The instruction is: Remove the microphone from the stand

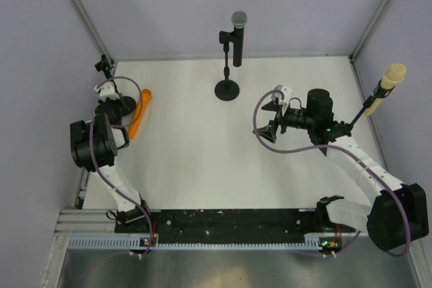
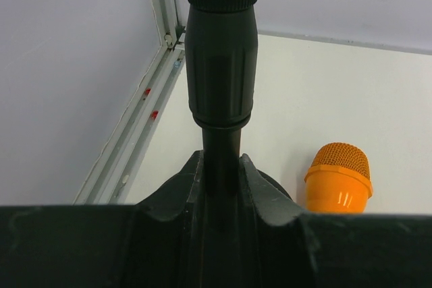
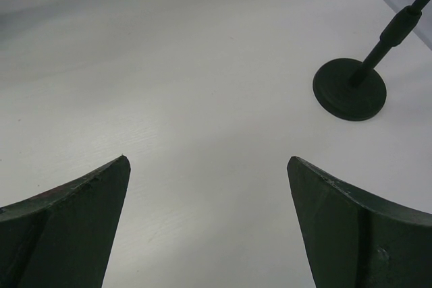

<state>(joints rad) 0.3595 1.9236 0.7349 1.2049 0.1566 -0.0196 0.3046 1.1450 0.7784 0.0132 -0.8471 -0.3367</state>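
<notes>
My left gripper (image 2: 221,175) is clamped on the left stand (image 2: 221,65) by the worktop's (image 1: 189,166) left edge. The orange mic (image 1: 140,114) lies flat just beside it. A black mic (image 1: 237,38) sits in the middle stand (image 1: 227,90) near the back edge. My right gripper (image 3: 208,161) hangs wide open, empty. A beige mic (image 1: 389,80) stands at the right edge.

Our left arm (image 1: 91,143) sits folded at the left side, elbow drawn back and wrist reaching forward. Our left gripper (image 2: 221,166) is clamped tight on a thin black stand pole (image 2: 221,143), one finger on each side. Our right arm (image 1: 358,160) stretches forward and bends inward. Our right gripper (image 3: 208,160) points left with its jaws spread wide, holding nothing.
</notes>
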